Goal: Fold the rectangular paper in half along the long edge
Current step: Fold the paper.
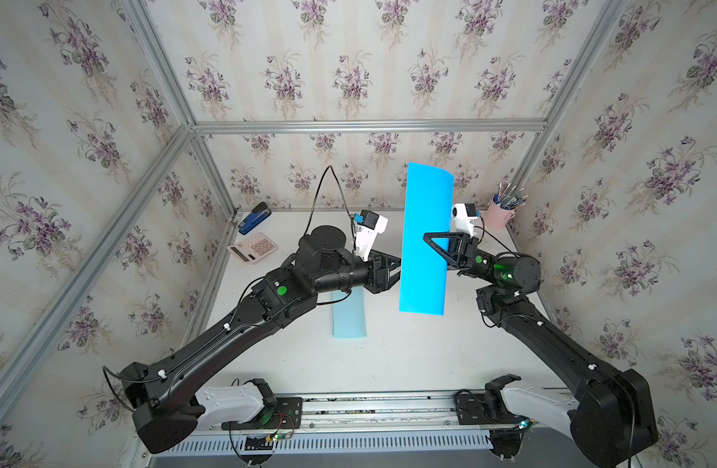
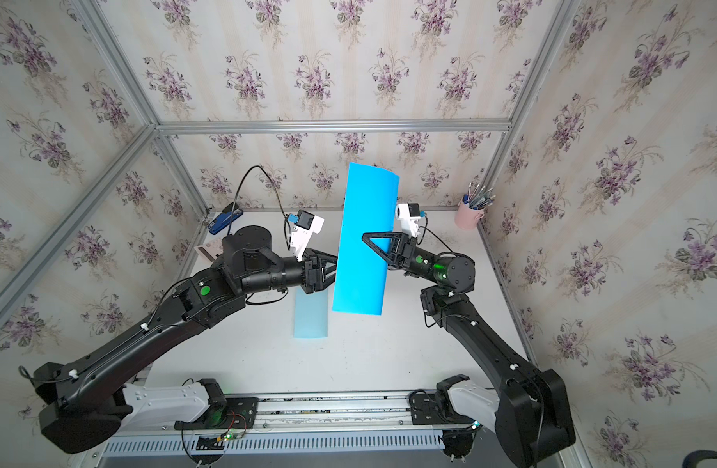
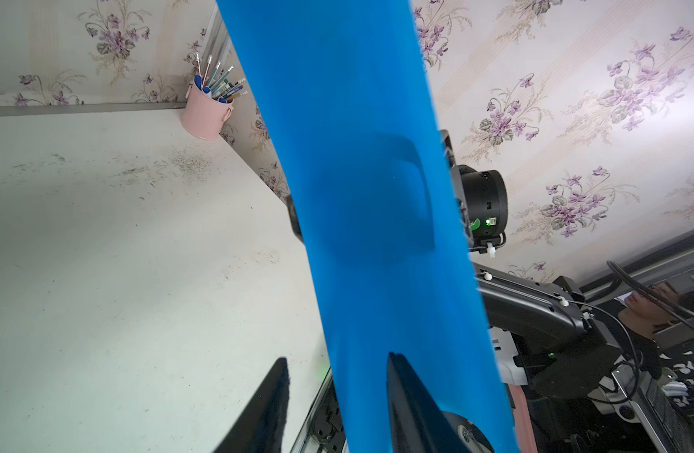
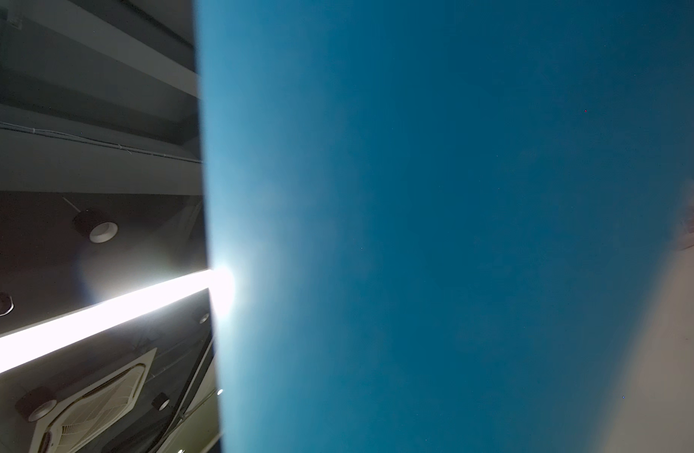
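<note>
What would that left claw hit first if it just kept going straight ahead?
The left gripper would meet the blue paper, held upright just before its open jaws. The right gripper, gripping the sheet, seems next behind, though depth is unclear.

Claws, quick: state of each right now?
Left claw: open, holding nothing.
Right claw: half open around the blue paper, holding it in the air.
</note>
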Available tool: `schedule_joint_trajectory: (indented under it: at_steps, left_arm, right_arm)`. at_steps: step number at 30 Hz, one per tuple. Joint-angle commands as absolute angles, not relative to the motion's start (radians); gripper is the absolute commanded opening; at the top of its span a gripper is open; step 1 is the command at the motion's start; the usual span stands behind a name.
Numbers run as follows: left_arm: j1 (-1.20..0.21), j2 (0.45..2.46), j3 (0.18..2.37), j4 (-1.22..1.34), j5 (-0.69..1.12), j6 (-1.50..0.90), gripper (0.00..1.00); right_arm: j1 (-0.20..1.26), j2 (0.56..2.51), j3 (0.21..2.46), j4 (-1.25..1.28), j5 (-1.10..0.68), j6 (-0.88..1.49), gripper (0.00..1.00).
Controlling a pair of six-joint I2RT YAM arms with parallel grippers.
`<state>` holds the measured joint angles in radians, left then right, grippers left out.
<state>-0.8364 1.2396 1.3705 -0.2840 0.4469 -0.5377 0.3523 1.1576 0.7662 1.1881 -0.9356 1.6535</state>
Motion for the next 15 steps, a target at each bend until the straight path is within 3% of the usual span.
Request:
schedule_joint_trajectory:
  at_steps: [1,4,11,15]
  left_arm:
    - [-0.836,1.248,1.381,-0.233,0.503,-0.551,0.43]
    - [-0.836,1.253,1.379,-0.221,0.517,-0.556,0.36]
    - [-0.837,1.259,1.371,-0.202,0.534,-0.569,0.02]
    - [-0.836,1.257,1.364,-0.201,0.530,-0.565,0.00]
  right_arm:
    - [0.353,1.173,0.766,1.303,-0.943,1.711,0.54]
    - [0.354,1.184,0.759,1.341,-0.939,1.727,0.54]
    - [0.353,1.199,0.737,1.378,-0.919,1.738,0.54]
    - [0.353,1.192,0.744,1.359,-0.912,1.721,0.56]
